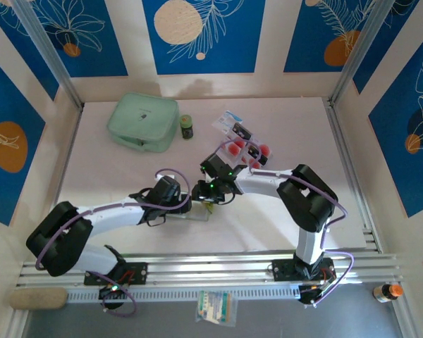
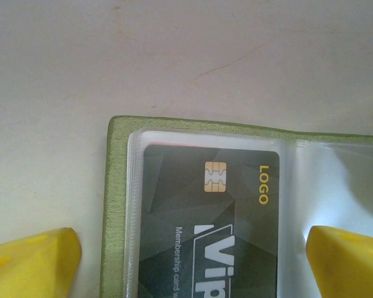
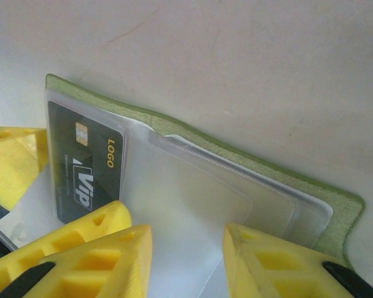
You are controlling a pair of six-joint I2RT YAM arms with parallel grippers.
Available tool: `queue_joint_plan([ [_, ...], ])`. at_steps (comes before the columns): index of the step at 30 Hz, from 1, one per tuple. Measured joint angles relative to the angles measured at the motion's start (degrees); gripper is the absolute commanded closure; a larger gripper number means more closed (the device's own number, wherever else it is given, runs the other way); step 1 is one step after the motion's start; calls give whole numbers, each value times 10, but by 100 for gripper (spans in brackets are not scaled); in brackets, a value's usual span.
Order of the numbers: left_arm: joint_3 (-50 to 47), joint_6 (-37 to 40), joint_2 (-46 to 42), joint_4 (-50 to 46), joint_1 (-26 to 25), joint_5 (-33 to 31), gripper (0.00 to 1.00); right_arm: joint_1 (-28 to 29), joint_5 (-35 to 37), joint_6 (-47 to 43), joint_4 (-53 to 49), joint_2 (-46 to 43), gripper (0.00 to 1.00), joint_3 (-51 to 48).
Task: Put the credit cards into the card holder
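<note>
An olive-green fabric card holder (image 2: 115, 205) lies open on a pale tabletop (image 1: 106, 169) walled by blue leaf-print panels (image 1: 204, 28), a black chip card (image 2: 211, 217) in its clear sleeve (image 2: 336, 186). Over the holder, the left gripper (image 2: 193, 264) and the right gripper (image 3: 186, 248) stand spread, pinching nothing.

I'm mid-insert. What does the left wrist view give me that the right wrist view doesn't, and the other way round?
Left wrist adds a close look at the black VIP card, with its "Membership card" line readable. Right wrist adds the next clear sleeve, which is empty, and the far end of the olive-green card holder. Both show that card seated in a sleeve of the open holder, lying flat on the table.
</note>
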Motion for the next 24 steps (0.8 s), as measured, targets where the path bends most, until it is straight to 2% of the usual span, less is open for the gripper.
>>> queue_joint_plan([
  [10, -2, -2, -1, 2, 0, -2, 8, 0, 3, 10, 9, -3, 51, -8],
  [24, -2, -2, -2, 2, 0, -2, 8, -14, -23, 12, 22, 5, 54, -9],
])
